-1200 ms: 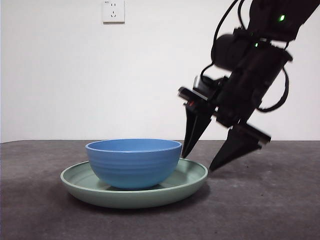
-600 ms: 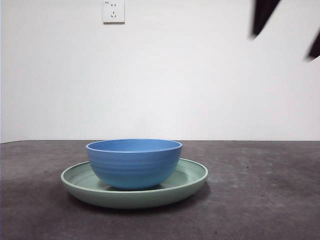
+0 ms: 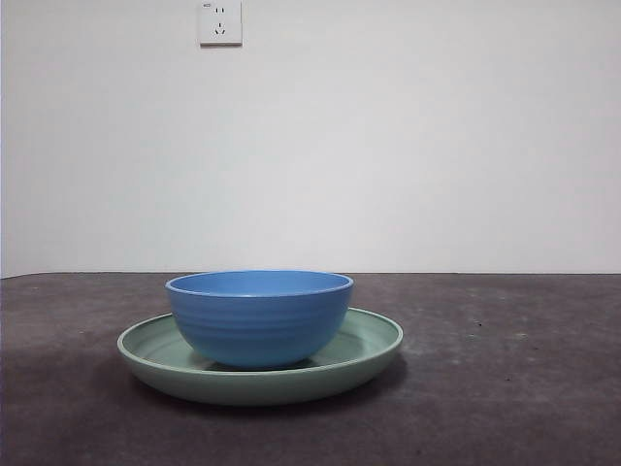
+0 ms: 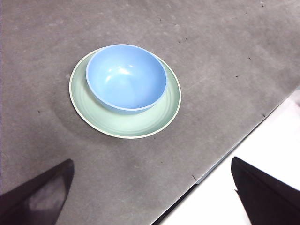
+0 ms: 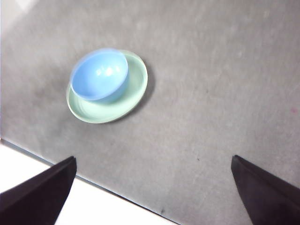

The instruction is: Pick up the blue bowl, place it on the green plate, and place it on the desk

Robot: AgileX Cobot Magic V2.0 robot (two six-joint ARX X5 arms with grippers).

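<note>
Bowl [image 3: 259, 316] sits upright inside plate [image 3: 260, 368] on desk [image 3: 505, 388], while both grippers, left [image 4: 150, 197] and right [image 5: 150, 197], hang high above, jaws spread wide and empty.

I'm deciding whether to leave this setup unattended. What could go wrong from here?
The blue bowl sits off-centre in the green plate, close to one side of the rim, as the left wrist view shows; a knock could tip or slide it.

The next grasp starts from far off: both the left gripper and the right gripper hang high above the desk, open, so misalignment is possible.
</note>
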